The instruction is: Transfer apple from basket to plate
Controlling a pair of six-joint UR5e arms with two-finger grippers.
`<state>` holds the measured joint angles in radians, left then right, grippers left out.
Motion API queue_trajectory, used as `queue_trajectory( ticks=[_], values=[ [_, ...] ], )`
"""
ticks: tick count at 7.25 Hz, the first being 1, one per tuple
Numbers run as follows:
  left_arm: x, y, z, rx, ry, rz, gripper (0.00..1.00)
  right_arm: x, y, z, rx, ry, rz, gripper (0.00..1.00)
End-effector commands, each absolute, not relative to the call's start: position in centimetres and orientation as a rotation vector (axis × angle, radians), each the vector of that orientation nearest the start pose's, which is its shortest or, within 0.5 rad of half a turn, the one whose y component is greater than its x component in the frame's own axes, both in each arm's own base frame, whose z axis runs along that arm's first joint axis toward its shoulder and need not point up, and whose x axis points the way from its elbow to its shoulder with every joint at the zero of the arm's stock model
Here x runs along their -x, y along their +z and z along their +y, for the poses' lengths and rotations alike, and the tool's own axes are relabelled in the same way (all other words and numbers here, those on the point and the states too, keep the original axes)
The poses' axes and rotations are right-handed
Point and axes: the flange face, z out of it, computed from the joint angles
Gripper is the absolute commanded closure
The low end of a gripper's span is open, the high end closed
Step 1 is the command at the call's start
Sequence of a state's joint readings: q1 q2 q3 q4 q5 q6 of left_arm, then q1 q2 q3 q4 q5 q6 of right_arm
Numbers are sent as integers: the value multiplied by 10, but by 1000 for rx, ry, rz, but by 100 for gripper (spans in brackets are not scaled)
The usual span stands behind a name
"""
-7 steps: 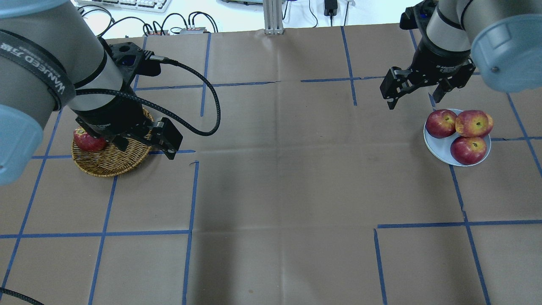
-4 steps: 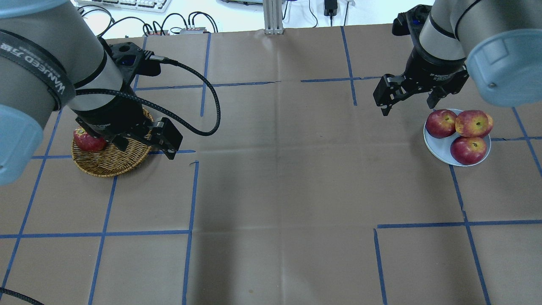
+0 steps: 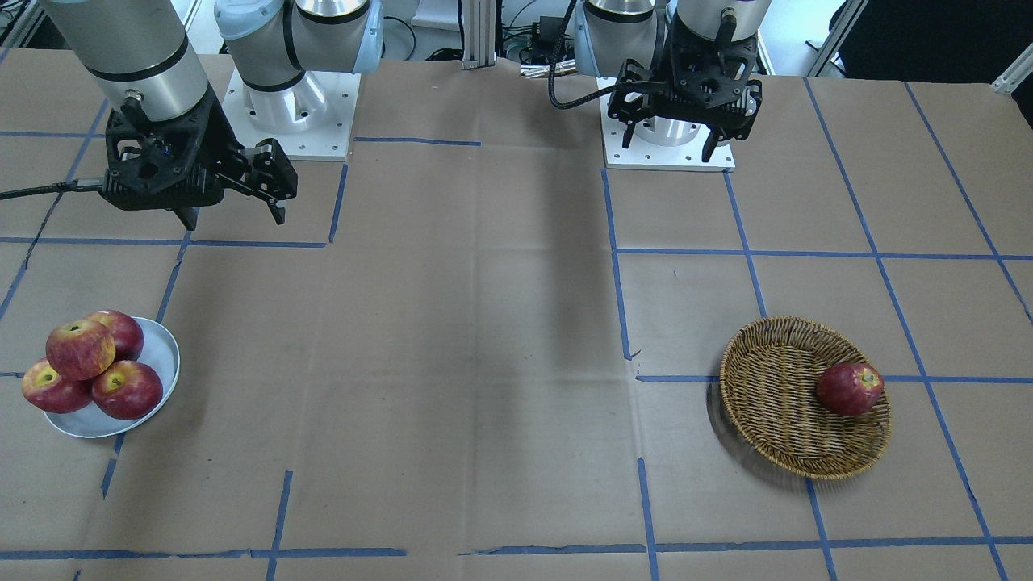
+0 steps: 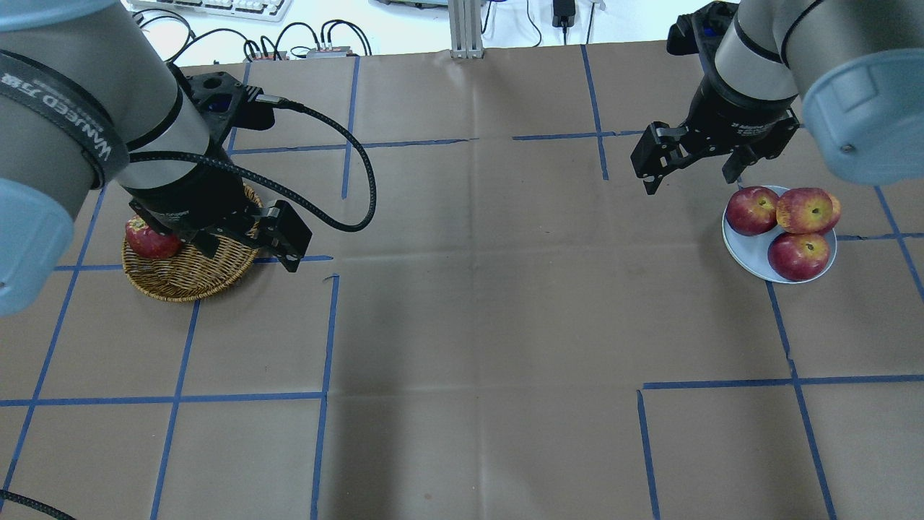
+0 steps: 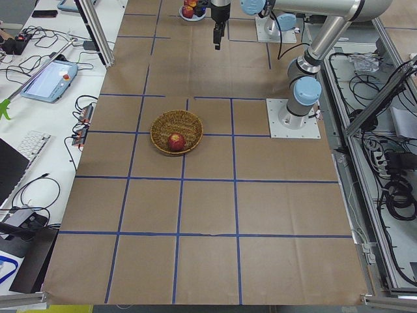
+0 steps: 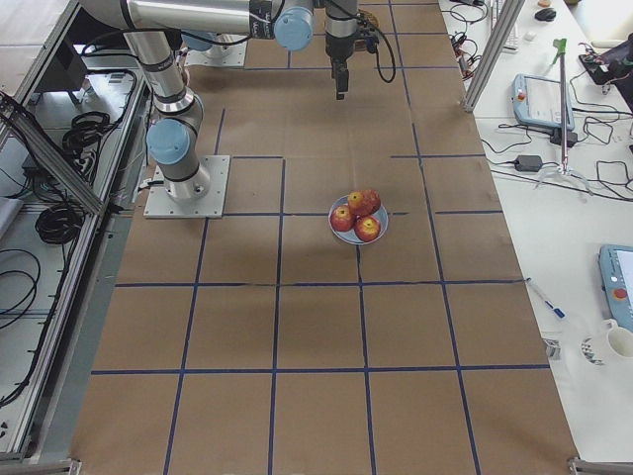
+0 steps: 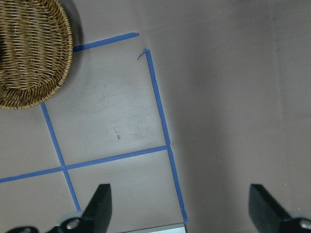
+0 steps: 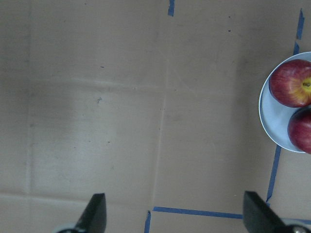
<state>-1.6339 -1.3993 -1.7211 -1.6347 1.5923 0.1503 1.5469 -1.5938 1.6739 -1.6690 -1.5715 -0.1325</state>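
The pinkish-red, yellow-streaked apple (image 3: 79,349) lies on top of the other apples on the pale bluish plate (image 3: 164,355); it also shows in the overhead view (image 4: 807,210). The wicker basket (image 3: 767,347) holds one darker red apple (image 3: 849,388). My right gripper (image 4: 693,177) is open and empty, above the table and left of the plate (image 4: 743,249). My left gripper (image 4: 245,242) is open and empty, high above the table and right of the basket (image 4: 188,285). The left wrist view shows the basket (image 7: 34,58) at the top left.
Three darker red apples sit on the plate beneath it, one at the front (image 4: 798,256). Brown paper with blue tape lines (image 4: 325,339) covers the table. Cables and a keyboard lie beyond the far edge (image 4: 310,43).
My right gripper has moved left, away from the plate, still open. The left arm, the basket and the apples have not moved.
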Motion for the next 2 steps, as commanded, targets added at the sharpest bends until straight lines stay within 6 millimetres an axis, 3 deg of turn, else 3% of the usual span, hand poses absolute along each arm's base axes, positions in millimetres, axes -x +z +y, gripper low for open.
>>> queue_trajectory(
  ticks=[1,2],
  values=[
    [157,486,-406,-333,68,3103,1,-122,458,-486,169,-29,3137,0],
    [157,486,-406,-333,68,3103,1,-122,459,-486,169,-31,3137,0]
  ],
)
